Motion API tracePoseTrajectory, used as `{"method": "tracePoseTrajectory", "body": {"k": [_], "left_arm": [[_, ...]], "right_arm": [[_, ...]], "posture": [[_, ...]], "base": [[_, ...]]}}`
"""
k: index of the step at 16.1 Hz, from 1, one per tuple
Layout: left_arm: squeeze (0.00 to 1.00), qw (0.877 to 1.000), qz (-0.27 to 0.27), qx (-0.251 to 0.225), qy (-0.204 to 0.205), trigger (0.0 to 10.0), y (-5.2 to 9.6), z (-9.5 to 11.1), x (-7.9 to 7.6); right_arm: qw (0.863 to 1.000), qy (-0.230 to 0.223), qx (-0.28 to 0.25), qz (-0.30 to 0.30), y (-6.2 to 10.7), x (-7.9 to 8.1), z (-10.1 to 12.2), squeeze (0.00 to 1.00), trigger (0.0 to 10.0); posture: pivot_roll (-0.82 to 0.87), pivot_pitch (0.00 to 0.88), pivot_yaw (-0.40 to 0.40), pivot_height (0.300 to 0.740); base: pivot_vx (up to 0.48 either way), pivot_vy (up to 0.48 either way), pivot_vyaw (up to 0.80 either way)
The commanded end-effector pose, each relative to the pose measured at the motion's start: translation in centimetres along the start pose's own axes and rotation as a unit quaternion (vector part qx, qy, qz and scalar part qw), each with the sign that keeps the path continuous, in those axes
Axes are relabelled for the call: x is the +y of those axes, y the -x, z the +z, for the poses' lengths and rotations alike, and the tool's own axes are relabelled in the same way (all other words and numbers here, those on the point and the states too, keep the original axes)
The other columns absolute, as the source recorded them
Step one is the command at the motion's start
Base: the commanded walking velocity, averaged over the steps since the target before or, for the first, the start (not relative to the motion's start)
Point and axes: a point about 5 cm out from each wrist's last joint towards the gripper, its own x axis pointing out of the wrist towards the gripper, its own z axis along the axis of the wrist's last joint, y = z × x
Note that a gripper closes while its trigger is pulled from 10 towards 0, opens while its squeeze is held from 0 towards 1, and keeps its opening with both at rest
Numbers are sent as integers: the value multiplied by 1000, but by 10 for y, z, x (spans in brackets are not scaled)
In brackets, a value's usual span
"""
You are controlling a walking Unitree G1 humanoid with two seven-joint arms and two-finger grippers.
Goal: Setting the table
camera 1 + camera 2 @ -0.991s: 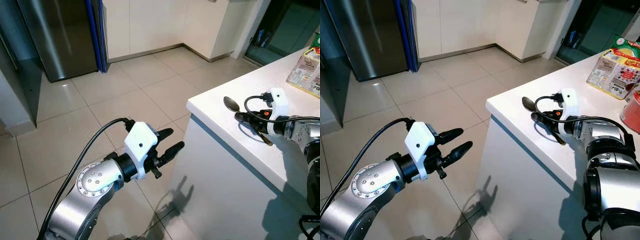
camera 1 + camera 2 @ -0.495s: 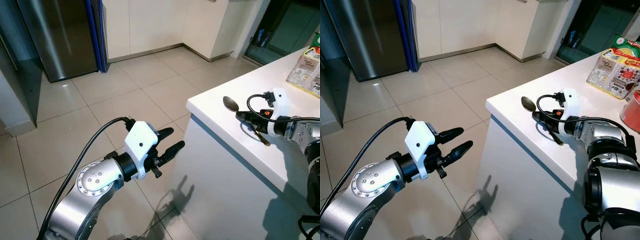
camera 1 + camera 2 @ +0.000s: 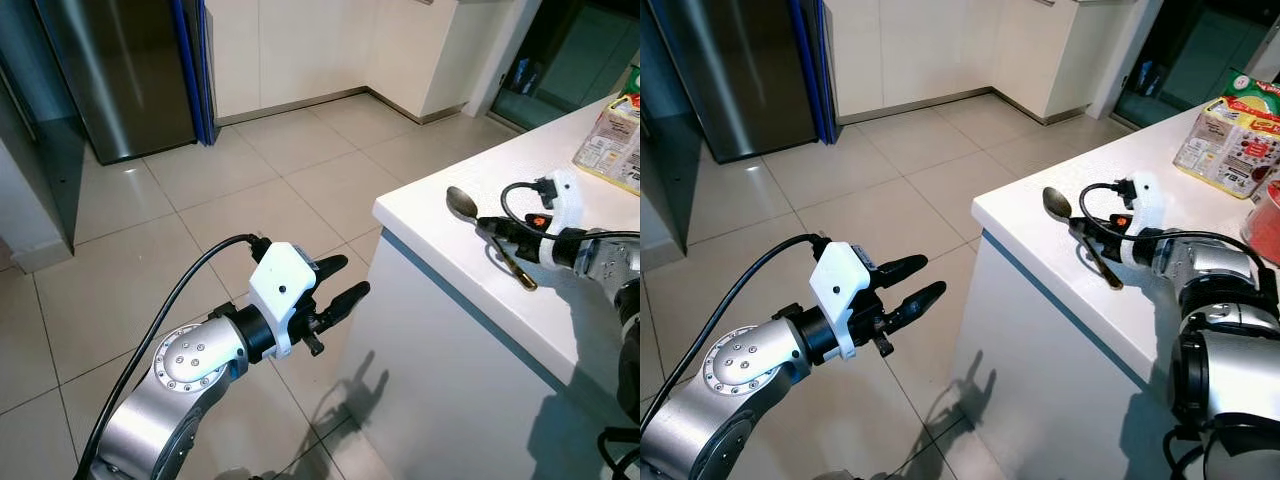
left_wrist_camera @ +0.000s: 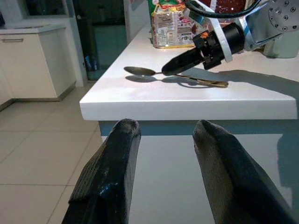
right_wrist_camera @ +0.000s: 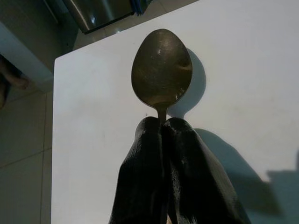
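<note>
Right wrist view: right end effector [image 5: 161, 128] has both fingers pressed together over the spoon [image 5: 161, 70] neck, just below the bowl, pinching it. In the left eye view the spoon [image 3: 463, 205] lies at center right of the frame on the white desk [image 3: 440, 250], bowl toward the corner, handle running back under the end effector [image 3: 488, 224]. Whether it rests flat or is slightly lifted, cannot tell; a shadow sits close under it.

Left end effector [image 3: 338, 281] hangs at lower center of the frame, off the desk edge over the tile floor [image 3: 230, 190], 2 fingers spread, holding nothing. A carton [image 3: 612, 140] stands at the far right edge, well apart from the spoon.

Judged step: placing the spoon. To do it well:
- Keep the pinch firm on the thin neck; it is narrow and could twist or slip.
- Keep the spoon level and low over the desk so it does not swing.
- It sits near the desk corner, so move it inward, away from the edge.
- Set it flat before opening the fingers, then back out along the handle line.
</note>
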Motion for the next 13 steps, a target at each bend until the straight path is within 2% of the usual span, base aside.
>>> {"method": "tracePoseTrajectory", "body": {"k": [1,2,3,9,13], "left_arm": [[0,1000,-7,-2,1,10000,-2,1,-1],[0,1000,-8,-3,2,10000,-2,1,-1],[0,1000,-8,-3,2,10000,-2,1,-2],[0,1000,-10,-1,2,10000,-2,0,-2],[0,1000,-9,-1,3,10000,-1,0,-2]], "right_arm": [[1000,15,-16,5,5,-1,13,0,0],[1000,21,-17,-1,5,-1,13,90,9647],[1000,21,-16,-7,5,-2,12,1000,10000],[999,34,14,-11,1,-1,1,1000,10000],[999,42,15,-14,-1,-1,0,1000,10000]], "posture": [[4,0,-81,740],[4,0,-81,740],[4,0,-81,740],[4,4,-82,740],[3,5,-82,740]], "base": [[0,0,0],[0,0,0],[0,0,0],[0,0,0],[0,0,0]]}}
